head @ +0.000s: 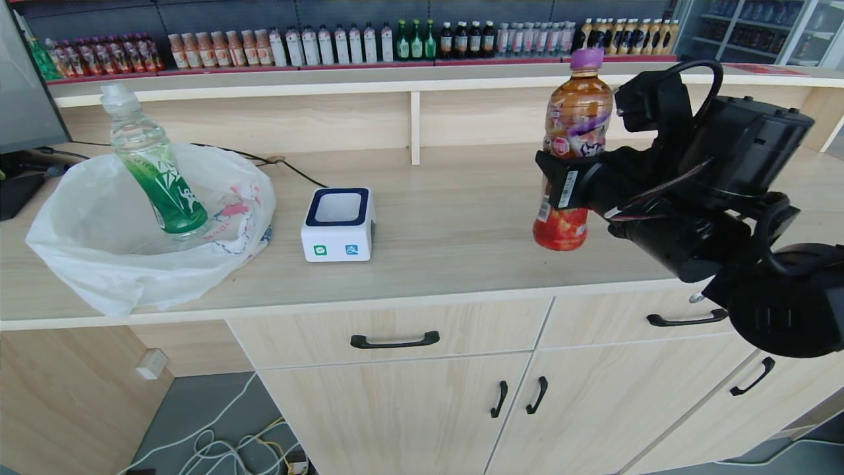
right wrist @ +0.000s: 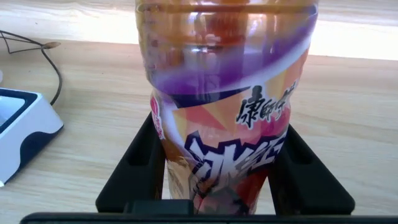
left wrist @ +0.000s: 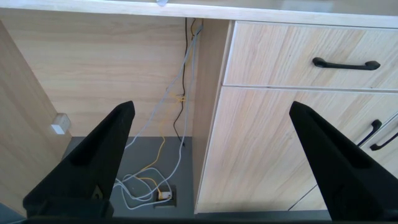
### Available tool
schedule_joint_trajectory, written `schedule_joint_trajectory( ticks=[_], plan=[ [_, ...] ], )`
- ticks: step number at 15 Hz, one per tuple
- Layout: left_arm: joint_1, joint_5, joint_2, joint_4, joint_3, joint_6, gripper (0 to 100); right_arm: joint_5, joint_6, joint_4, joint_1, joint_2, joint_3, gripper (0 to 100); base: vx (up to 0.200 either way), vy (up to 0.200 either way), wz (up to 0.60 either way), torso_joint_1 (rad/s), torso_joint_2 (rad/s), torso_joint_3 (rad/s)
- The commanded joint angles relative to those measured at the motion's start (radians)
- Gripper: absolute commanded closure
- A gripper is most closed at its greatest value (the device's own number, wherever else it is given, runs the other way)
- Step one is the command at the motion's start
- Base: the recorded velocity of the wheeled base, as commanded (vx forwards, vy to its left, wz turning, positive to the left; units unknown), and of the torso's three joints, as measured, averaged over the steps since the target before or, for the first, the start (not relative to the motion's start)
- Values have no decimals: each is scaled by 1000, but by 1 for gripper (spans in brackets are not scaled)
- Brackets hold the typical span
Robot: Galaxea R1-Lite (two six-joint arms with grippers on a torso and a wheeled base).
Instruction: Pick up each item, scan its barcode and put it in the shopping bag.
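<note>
Left gripper (left wrist: 211,109) gapes; right gripper (head: 572,183) clamps bottle (head: 579,109).

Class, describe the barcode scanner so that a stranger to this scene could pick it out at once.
Start at the long wooden counter. Between the white plastic bag at its left and the orange drink bottle at its right sits the scanner. It alone is a small white box with a dark blue frame around its top window.

Bottle (right wrist: 230,93) label: large Chinese characters; scanner (head: 338,224) front: two small square icons, green, blue
</note>
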Motion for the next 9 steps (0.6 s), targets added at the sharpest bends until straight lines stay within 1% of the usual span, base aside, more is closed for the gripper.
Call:
schedule_joint_trajectory(
  ticks=[1, 4, 5, 6, 7, 9],
  plan=[
    [0, 0, 0, 0, 0, 0, 0, 0, -1, -1, 1, -136, 115, 100, 0, 0, 0, 0, 0, 0],
    [0, 0, 0, 0, 0, 0, 0, -1, -3, -3, 1, -260, 291, 100, 0, 0, 0, 0, 0, 0],
    [0, 0, 0, 0, -2, 0, 0, -1, -3, -3, 1, -263, 294, 100, 0, 0, 0, 0, 0, 0],
    [0, 0, 0, 0, 0, 0, 0, -1, -7, -3, 1, -331, 368, 100, 0, 0, 0, 0, 0, 0],
    [0, 0, 0, 0, 0, 0, 0, -1, -9, -3, 1, -334, 368, 100, 0, 0, 0, 0, 0, 0],
    [0, 0, 0, 0, 0, 0, 0, 5, 2, -3, 1, -383, 411, 100, 0, 0, 0, 0, 0, 0]
  ],
)
